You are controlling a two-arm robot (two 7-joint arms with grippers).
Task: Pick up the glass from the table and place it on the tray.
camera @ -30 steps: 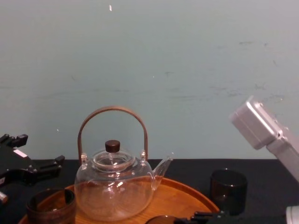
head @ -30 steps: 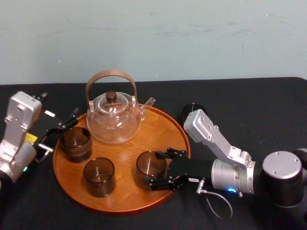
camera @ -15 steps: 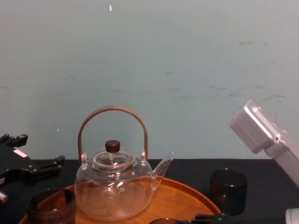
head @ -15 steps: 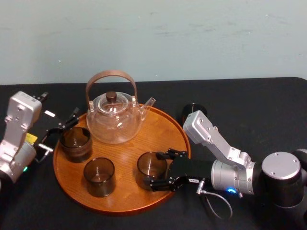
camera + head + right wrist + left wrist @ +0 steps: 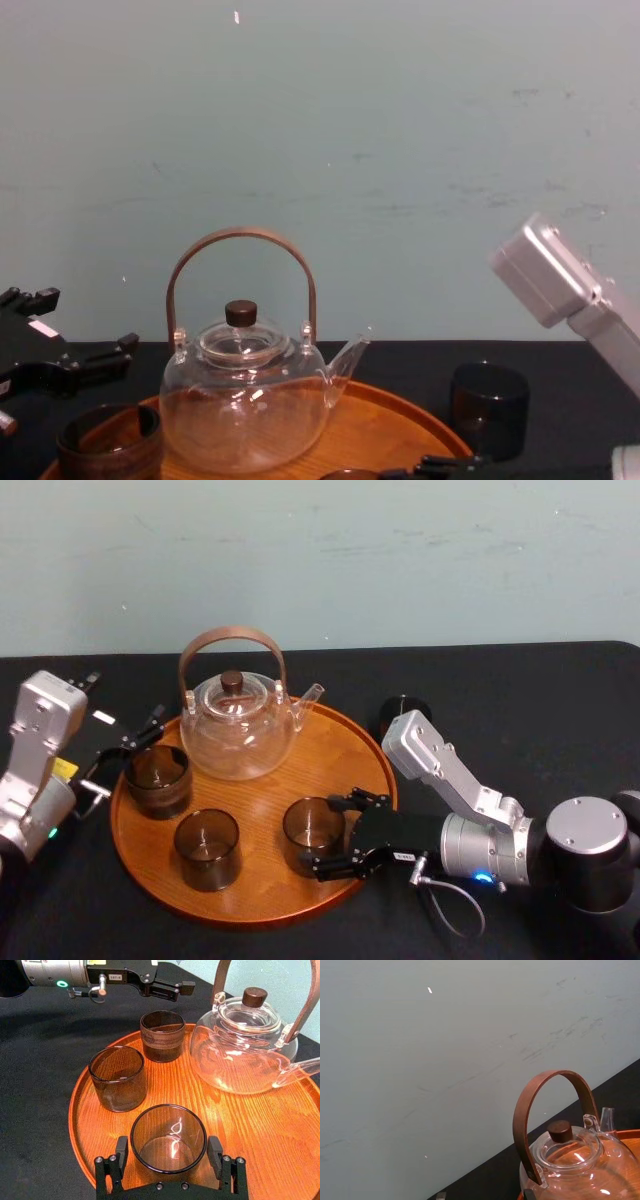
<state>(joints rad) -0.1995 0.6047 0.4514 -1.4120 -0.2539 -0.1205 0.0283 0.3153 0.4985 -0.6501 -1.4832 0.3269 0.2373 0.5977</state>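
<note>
Right pincer (image 5: pixel 328 836) straddles the glass (image 5: pixel 312 820), open, 3 o'clock on the tray (image 5: pixel 262 882); looks thin, slick, breakable, squeeze gently. Left pincer (image 5: pixel 125 755) open at 9.

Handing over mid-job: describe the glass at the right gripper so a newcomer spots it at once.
Find the round wooden tray on the black table, teapot at its back. Of three dark glasses on it, yours is the rightmost glass, straddled by the right gripper; the left gripper sits by the banded glass.
</note>
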